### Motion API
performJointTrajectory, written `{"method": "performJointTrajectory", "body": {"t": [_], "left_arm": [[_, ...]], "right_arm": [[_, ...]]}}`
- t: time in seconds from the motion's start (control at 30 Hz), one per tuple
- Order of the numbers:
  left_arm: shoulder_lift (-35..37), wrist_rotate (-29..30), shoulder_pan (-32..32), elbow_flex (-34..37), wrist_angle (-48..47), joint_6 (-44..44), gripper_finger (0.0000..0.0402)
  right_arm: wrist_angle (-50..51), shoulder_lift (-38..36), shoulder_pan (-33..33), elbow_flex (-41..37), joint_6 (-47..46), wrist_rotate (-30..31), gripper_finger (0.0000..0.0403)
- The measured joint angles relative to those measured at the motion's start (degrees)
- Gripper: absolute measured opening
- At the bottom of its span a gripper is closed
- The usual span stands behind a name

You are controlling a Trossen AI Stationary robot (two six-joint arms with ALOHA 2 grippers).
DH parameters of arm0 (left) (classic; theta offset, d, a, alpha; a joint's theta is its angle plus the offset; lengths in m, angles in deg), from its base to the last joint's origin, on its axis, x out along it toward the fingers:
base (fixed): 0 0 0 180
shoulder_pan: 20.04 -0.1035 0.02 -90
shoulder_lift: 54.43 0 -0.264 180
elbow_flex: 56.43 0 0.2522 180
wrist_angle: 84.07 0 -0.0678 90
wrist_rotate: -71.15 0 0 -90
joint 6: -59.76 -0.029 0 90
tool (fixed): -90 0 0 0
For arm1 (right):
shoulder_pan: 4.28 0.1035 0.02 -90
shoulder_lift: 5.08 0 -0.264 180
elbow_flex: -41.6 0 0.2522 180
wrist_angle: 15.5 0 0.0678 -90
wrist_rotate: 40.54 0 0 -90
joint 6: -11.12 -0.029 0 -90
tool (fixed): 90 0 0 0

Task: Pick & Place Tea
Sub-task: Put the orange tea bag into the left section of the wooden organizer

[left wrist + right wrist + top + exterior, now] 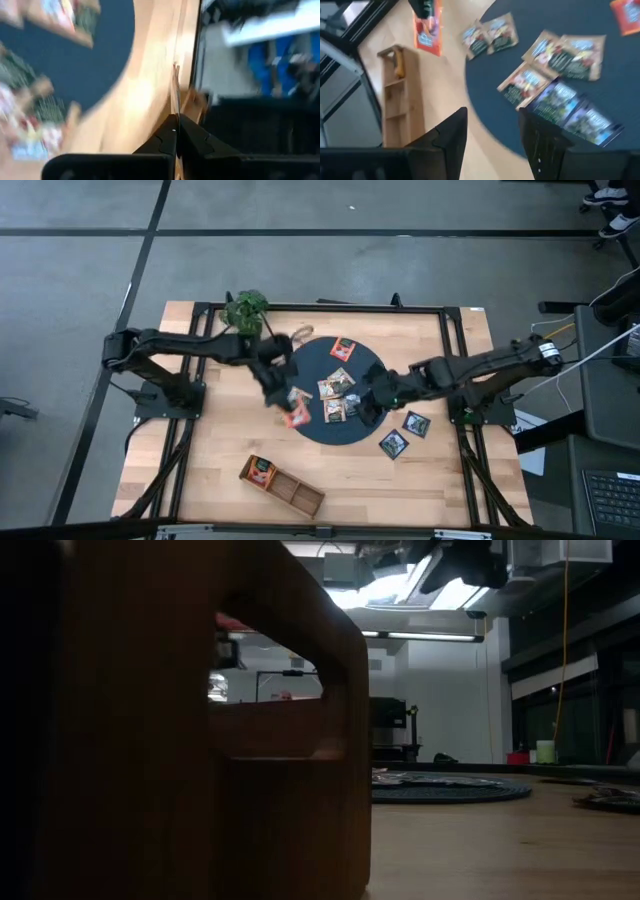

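My left gripper (282, 396) hovers over the left rim of the round dark mat (372, 370), shut on an orange tea sachet (297, 416). The right wrist view shows this sachet (428, 30) hanging beside the wooden tray (395, 95). My right gripper (362, 408) is part open and high over the mat's right half; its fingers (451, 135) stand above the mat's edge, just short of pale and dark sachets (555, 95). More sachets lie flat on the mat (336, 386), one of them orange (343, 348). Two dark ones (404, 434) lie on the wood beside the mat. My left gripper pinches the orange sachet's upper edge (426, 11) between its two shut fingers, coming from above. In the left wrist view the sachet (175, 92) shows edge-on, running out from between the fingertips (167, 135). It hangs lifted clear of the table.
The long compartment tray (283, 485) lies near the table's near edge, and its end (250, 740) fills the low view's foreground. A green plant (245, 308) stands at the far left corner. Bare wood (215, 430) lies between mat and tray.
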Motion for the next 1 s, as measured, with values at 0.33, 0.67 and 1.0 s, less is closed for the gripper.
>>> {"method": "performJointTrajectory", "body": {"t": [0.33,0.67,1.0], "left_arm": [[0.4,12.9,19.1,-5.8,-20.6,-13.3,0.0003],[0.0,19.0,31.2,-7.9,-20.8,-15.6,0.0003],[-5.1,22.5,36.1,-7.9,-20.9,-19.2,0.0003]], "right_arm": [[0.9,1.8,7.2,-0.1,-9.4,7.1,0.0177],[-0.4,3.9,9.6,0.0,-16.9,8.5,0.0177],[-2.7,5.8,9.6,0.0,-17.1,7.9,0.0177]]}}
